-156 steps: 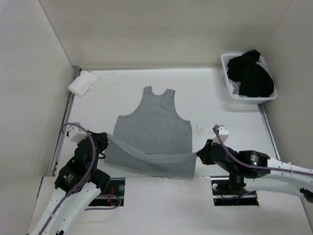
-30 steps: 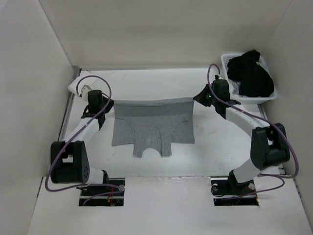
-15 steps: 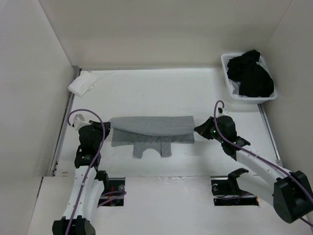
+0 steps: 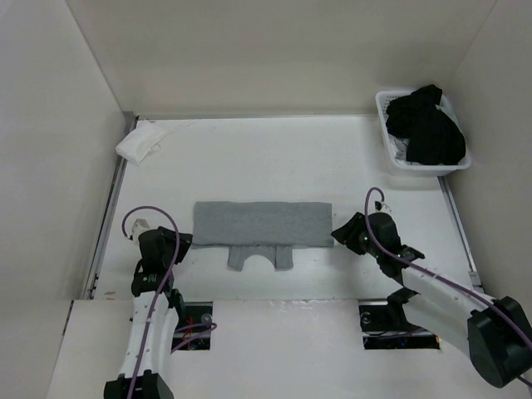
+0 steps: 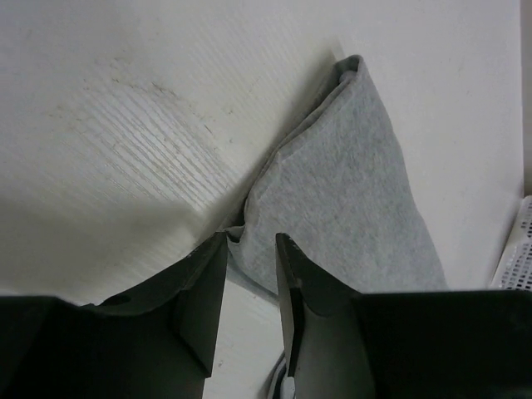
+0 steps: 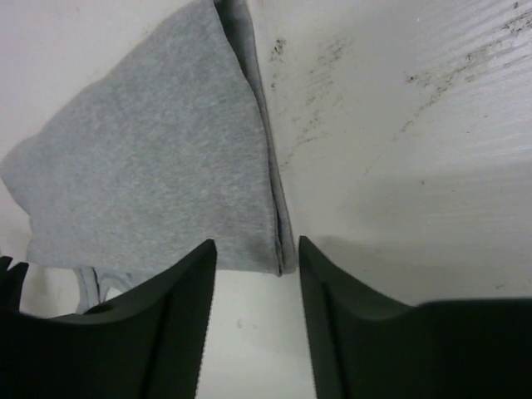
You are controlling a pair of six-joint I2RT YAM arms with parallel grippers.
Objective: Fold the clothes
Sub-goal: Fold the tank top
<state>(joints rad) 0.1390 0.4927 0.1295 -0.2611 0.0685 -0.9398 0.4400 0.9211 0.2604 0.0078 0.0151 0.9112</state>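
Fingers apart, left hand and right hand flank the folded tank top.

A white table sits boxed in by plain cream walls, evenly lit.

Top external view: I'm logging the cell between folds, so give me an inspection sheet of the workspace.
Surface: white table, scuffed in the wrist views.
Job's things: grey tank top lying folded into a flat band, straps and neckline sticking out at its near edge.
Clutter: folded white cloth far left; basket of black garments far right.
Grippers: left gripper and right gripper at the band's ends, fingers apart astride its corners.
Cables: purple cables looped on both arms, off the cloth.
Surroundings: plain white walls; nothing else seen.
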